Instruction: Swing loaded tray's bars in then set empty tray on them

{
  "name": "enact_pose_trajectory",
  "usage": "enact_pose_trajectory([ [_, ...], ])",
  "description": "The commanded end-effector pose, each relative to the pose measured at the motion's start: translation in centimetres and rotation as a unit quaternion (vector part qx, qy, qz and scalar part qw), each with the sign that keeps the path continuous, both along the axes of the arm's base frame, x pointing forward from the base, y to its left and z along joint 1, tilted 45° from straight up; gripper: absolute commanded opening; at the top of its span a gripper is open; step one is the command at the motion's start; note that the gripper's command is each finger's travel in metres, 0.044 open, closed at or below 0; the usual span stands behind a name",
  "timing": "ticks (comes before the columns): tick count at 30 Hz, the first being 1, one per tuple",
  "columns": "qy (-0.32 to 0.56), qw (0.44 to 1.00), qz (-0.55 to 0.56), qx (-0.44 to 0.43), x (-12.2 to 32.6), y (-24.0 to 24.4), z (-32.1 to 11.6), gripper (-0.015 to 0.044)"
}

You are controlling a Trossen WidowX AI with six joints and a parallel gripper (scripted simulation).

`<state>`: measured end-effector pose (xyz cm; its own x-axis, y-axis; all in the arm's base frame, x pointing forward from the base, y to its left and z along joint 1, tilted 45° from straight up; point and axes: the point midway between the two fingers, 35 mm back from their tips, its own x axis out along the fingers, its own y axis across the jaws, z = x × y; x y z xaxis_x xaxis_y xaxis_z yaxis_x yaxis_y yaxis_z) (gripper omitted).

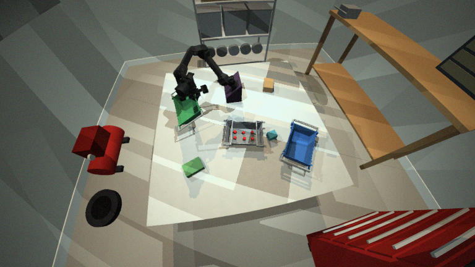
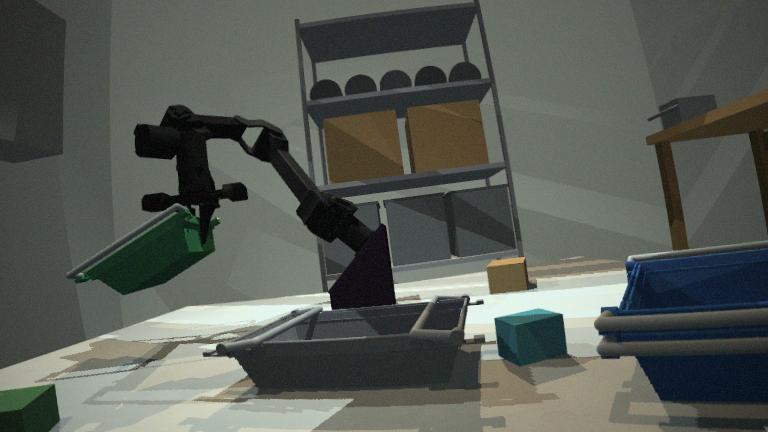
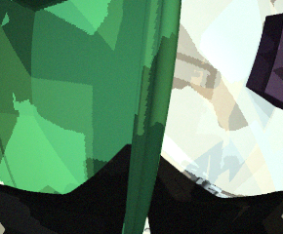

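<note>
My gripper (image 1: 186, 96) (image 2: 203, 228) (image 3: 137, 151) is shut on the side wall of the empty green tray (image 1: 187, 110) (image 2: 150, 254) (image 3: 58, 92). It holds the tray in the air, tilted with the far end hanging down, over the left back part of the table. The loaded grey tray (image 1: 243, 123) (image 2: 351, 362) stands at the table's middle, to the right of and below the green tray. It holds several red blocks (image 1: 243, 135). Its two wire bars (image 2: 271, 328) (image 2: 433, 319) lie across its top, one near each end.
A blue tray (image 1: 299, 145) (image 2: 696, 291) lies right of the grey tray, with a teal block (image 1: 271, 135) (image 2: 530, 335) between them. A green block (image 1: 193, 166) (image 2: 25, 407) lies at the front left, a tan block (image 1: 268, 84) (image 2: 506, 274) at the back. The arm's purple base (image 1: 234, 91) (image 2: 365, 274) stands behind the grey tray.
</note>
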<state>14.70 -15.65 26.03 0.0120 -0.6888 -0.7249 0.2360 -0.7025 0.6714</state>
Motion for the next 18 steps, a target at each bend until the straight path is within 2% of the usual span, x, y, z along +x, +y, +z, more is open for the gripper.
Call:
enact_pose_trajectory([
  [1,0.006,1.000,0.018,-0.001,1.4,0.3,0.0,0.0000],
  [18,0.078,0.992,0.101,0.019,7.2,2.5,-2.8,0.0000],
])
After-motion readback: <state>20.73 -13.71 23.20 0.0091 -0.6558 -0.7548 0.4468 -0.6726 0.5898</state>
